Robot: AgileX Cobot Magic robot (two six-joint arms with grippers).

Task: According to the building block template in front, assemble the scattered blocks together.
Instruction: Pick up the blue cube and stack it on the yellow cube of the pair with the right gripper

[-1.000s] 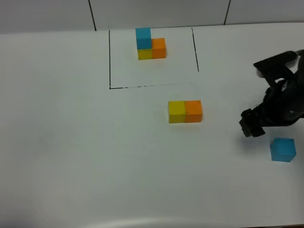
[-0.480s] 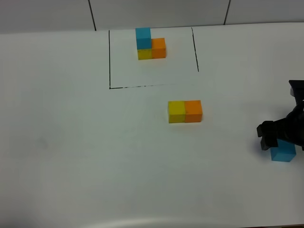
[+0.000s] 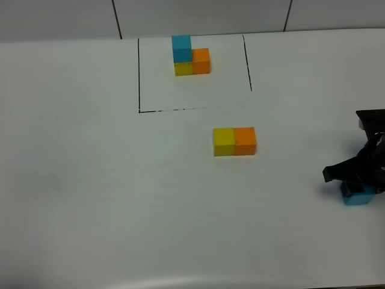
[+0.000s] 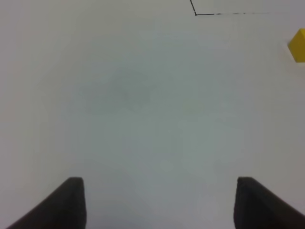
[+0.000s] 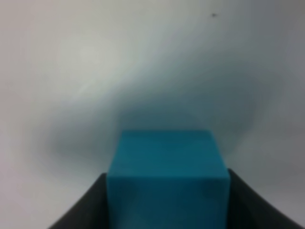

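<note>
The building block template [image 3: 191,55], blue on yellow with orange beside, stands inside the black outline at the back. Two of the scattered blocks, yellow [image 3: 224,141] and orange [image 3: 245,140], sit touching side by side mid-table. The light blue block [image 3: 359,197] lies at the far right, mostly covered by my right gripper [image 3: 358,183]. In the right wrist view that light blue block [image 5: 167,176] fills the gap between the dark fingers [image 5: 86,210], which press on both its sides. My left gripper [image 4: 157,205] is open over bare table, with the yellow block [image 4: 298,45] far off at the frame's edge.
A black rectangular outline [image 3: 139,78] is drawn on the white table around the template. The table's front edge [image 3: 180,282] curves along the bottom of the exterior view. A tiled wall [image 3: 198,15] runs behind.
My right arm moved right and down onto the light blue block, and its fingers closed on the block's sides. The other blocks and the left gripper stayed put.
</note>
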